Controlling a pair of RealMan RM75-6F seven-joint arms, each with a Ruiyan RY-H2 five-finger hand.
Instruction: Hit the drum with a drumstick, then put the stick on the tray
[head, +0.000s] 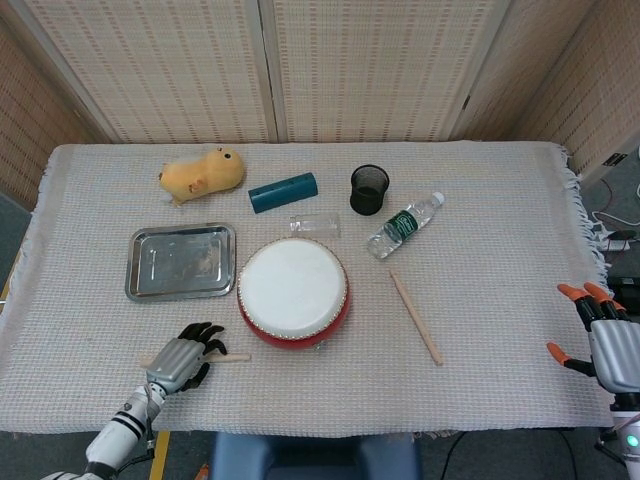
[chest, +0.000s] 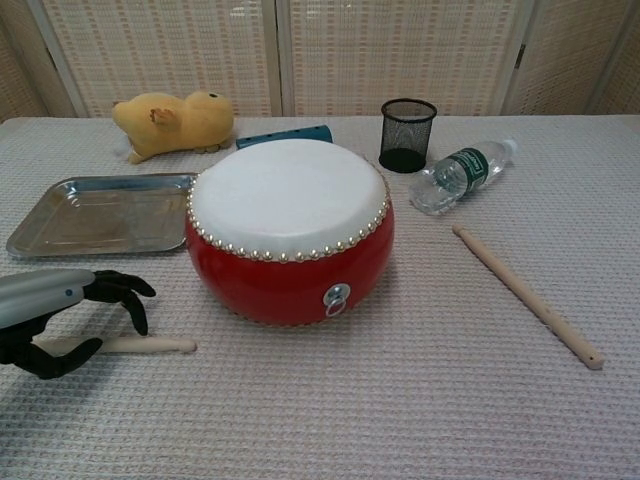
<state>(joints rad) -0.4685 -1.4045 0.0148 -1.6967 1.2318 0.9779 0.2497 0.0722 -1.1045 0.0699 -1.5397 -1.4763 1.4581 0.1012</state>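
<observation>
Woven screens run along the back, and the table wears a pale knitted cloth with a fringe on the right edge. Smack in the middle sits the red drum with its white skin and a row of studs round the rim. Just left of it is the metal tray, nothing on it that I can make out. Behind those, a yellow plush, a teal tube, a black mesh cup, a clear glass lying down just behind the drum, and a water bottle on its side. One stick lies loose on the cloth to the right of the drum, pointing away at a slant. The other, call it the near stick, lies flat on the cloth at front left, its tip a bit short of the drum's base. The left hand is down at the table around its handle end, fingers curled down like a claw and thumb underneath; from the chest view there's daylight between them and the wood, so it looks like it isn't gripping yet, though the head view hides the contact. The right hand hangs off the far right edge of the table, orange-tipped fingers spread, holding nothing.
</observation>
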